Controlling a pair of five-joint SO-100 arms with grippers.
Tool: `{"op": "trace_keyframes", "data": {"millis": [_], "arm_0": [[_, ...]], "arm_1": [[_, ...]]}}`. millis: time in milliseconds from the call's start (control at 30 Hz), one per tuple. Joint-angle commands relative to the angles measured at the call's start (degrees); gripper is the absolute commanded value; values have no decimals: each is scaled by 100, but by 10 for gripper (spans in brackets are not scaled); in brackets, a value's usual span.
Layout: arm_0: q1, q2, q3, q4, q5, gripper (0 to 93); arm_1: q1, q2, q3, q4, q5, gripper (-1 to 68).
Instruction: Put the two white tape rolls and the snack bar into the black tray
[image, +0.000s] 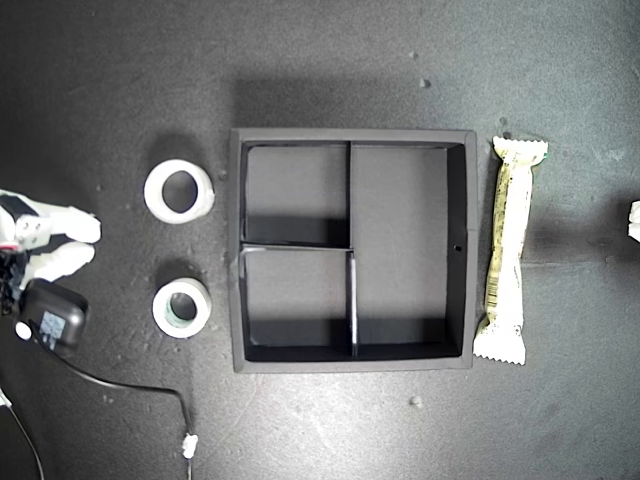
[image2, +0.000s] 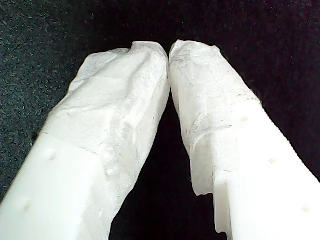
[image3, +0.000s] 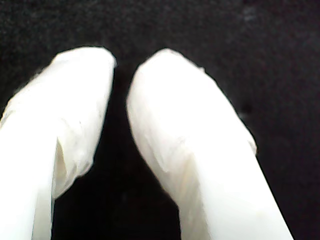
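Closed tip to tip, my first hand (image2: 169, 50) has nothing between its white fingers, only black surface (image2: 45, 40) beneath. My second hand (image3: 121, 65) is narrow, a slim dark gap showing between its fingers, with nothing in it. I cannot tell which arm is the one (image: 45, 240) at the exterior view's left edge. Near it lie the two white tape rolls, the larger roll (image: 179, 191) and the smaller roll (image: 182, 307) with its greenish core, both just outside the black tray (image: 350, 137). The snack bar (image: 508, 250) lies along the tray's wall on the exterior view's right, outside it. All three compartments show bare.
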Motion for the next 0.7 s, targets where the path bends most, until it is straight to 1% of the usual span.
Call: {"op": "trace_keyframes", "data": {"millis": [0,567,633,667], "arm_0": [[-44,290,343,202,62,30],[-44,290,343,202,62,30],[-44,290,343,202,62,30],[-79,290,343,202,-220,30]], "arm_1": [[9,35,70,9,-475,1],[9,35,70,9,-475,1],[114,44,70,9,-475,1],[193,44,70,-9,-589,22]]}}
